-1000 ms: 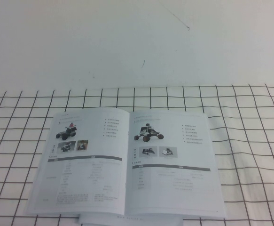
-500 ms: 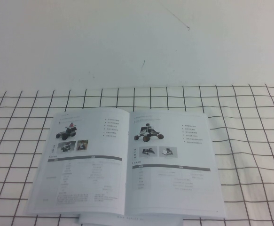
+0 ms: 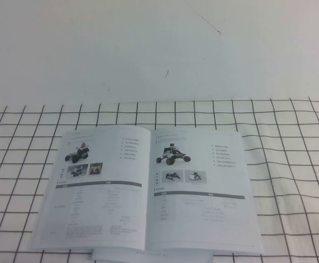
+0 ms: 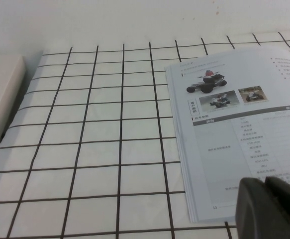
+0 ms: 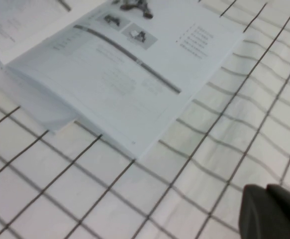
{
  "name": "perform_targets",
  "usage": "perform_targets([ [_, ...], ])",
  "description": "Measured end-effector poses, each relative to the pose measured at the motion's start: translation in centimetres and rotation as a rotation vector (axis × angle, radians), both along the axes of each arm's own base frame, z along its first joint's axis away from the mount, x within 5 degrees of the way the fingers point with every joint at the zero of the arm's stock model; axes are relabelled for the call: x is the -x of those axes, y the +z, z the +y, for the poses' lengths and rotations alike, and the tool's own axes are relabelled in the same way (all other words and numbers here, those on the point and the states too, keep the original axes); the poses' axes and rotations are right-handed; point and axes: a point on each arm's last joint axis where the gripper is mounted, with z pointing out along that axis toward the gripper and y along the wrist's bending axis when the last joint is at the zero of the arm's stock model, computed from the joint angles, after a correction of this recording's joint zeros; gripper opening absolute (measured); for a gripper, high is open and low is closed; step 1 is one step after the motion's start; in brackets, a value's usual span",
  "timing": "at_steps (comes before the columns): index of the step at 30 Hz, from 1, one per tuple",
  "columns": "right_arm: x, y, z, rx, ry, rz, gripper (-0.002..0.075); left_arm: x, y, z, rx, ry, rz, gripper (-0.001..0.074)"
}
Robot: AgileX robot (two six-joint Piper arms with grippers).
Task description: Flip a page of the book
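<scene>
Book (image 3: 148, 189) lies open flat on the grid cloth (image 3: 290, 164), centre of the high view. Right page (image 3: 200, 192) looks thin, glossy, light and floppy, likely slippery; best taken at its free outer edge, 3 o'clock side. Left gripper (image 4: 269, 209) hovers short of the book's near left corner, looks closed. Right gripper (image 5: 271, 214) is off the book's right corner, closed, empty. Print too small to read; no brand legible.
</scene>
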Motion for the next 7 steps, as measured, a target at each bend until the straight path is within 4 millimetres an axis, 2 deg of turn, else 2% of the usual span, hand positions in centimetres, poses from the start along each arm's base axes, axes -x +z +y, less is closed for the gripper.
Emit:
perform_targets([
  [7, 0.7, 0.5, -1.6, 0.004, -0.206, -0.252, -0.0002, 0.0, 0.0, 0.0, 0.002, 0.0, 0.002, -0.0003],
])
